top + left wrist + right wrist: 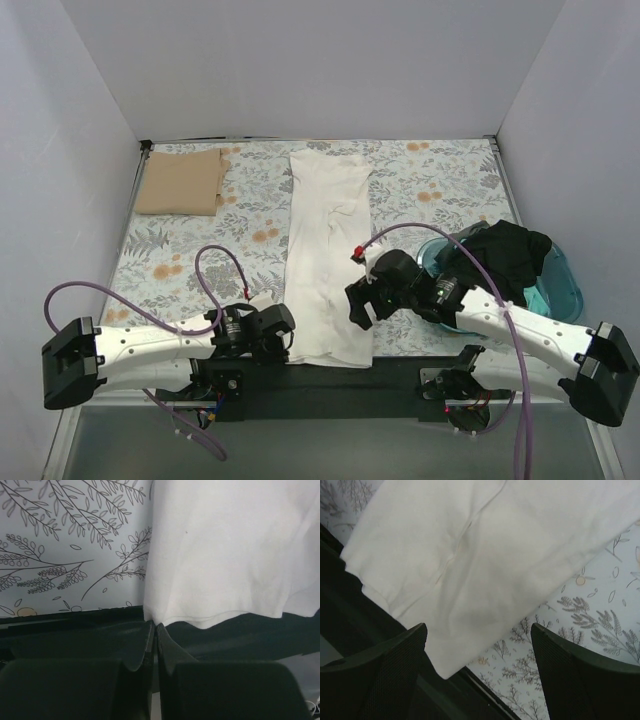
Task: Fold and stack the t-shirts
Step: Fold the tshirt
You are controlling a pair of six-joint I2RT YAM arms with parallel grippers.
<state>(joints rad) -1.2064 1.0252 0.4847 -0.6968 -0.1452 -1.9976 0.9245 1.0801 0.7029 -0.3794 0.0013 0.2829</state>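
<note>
At the near edge of the counter, the white shirt lies as a long narrow strip, already folded in along its sides. Its long axis runs straight away from the arms, with the hem toward them and slightly overhanging the black strip along the counter's front. The left hand sits at the hem's near left corner with its fingers pressed together. In the left wrist view that corner meets the very tips, so it appears to be pinching the cloth there, though how much it has caught is hard to tell. The right hand hovers over the near right corner with its fingers spread wide, holding nothing. The right wrist view shows the corner just below and between them. Each hand is thus nearest its own corner of the hem, and the rest of the shirt stretches away from both, so the next fold probably carries the hem forward along that axis once the right hand drops and grips. A tan shirt, already folded, rests at the far left, well apart, and a dark garment waits in the teal tub on the right.
</note>
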